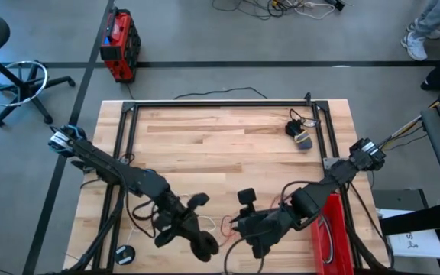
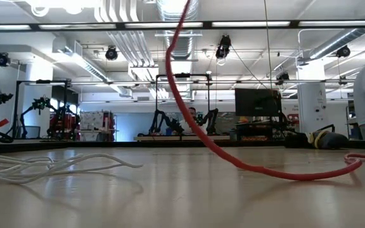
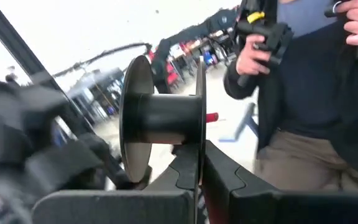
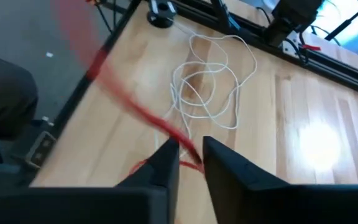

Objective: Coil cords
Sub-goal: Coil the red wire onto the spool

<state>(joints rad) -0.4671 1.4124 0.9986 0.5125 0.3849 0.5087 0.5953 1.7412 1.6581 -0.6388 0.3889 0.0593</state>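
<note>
The right gripper pinches the thin red cord between its narrowed fingers, near the table's front edge. In the low view the red cord rises from the wood in a long curve. Beside it the left gripper clamps a black empty spool by its flange. The white cord lies in loose overlapping loops on the tabletop. Farther off, a small dark coil rests near the back right corner.

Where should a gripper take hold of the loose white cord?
On a single outer strand of the white cord, coming from straight above. It lies flat on the table in open, overlapping loops, so an edge strand can be pinched without catching the crossings.
</note>
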